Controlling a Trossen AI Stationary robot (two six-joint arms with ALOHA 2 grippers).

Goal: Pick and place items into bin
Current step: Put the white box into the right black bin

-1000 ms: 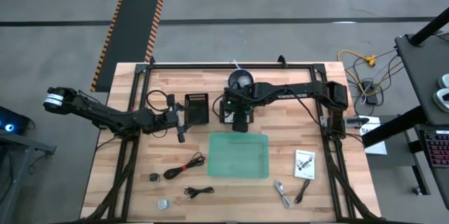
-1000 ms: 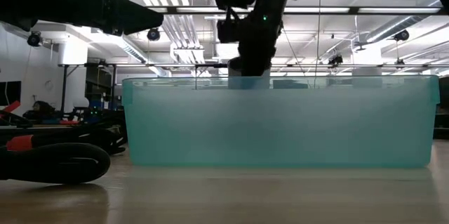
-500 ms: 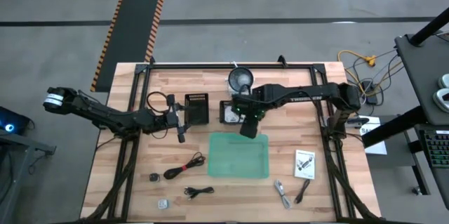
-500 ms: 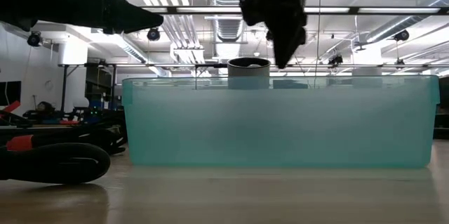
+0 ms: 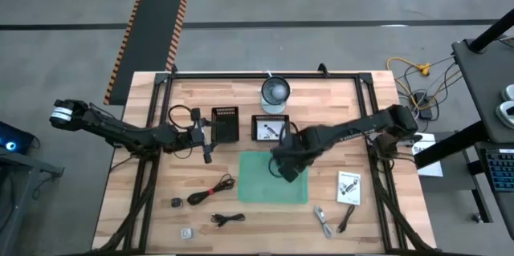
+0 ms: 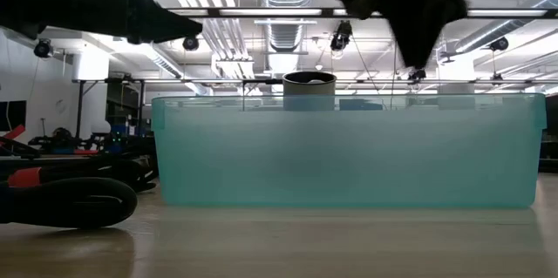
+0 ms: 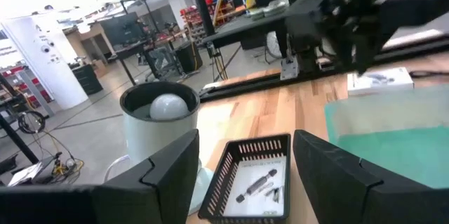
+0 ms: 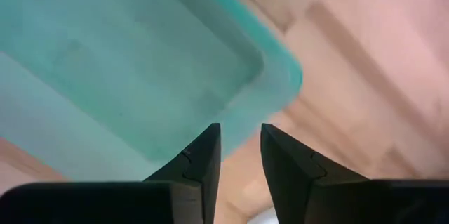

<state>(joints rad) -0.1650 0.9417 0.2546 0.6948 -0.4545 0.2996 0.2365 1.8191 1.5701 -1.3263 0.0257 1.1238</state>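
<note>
The teal bin (image 5: 261, 185) stands near the table's middle. My right gripper (image 5: 286, 169) hangs over its far right part, pointing down, open with a narrow gap and nothing in it (image 8: 238, 129); a bin corner (image 8: 280, 76) shows under it. My left gripper (image 5: 209, 140) waits left of the bin, half open (image 7: 245, 161). On the wood lie a white printed card (image 5: 348, 187), a black coiled cable (image 5: 210, 189), a smaller black cable (image 5: 227, 219), a whitish short cable (image 5: 323, 218), a tiny black piece (image 5: 176, 202) and a white piece (image 5: 187, 233).
A black mesh tray (image 5: 271, 128) with small parts, a black box (image 5: 225, 123) and a white cup (image 5: 275, 91) stand on the far side of the bin. A black frame rail (image 5: 265, 74) runs along the far edge. Bare wood lies between the bin and the card.
My right gripper has left the black tray, risen above the bin's rim and swung toward the near edge and slightly right, ending over the bin. My left arm has kept still.
</note>
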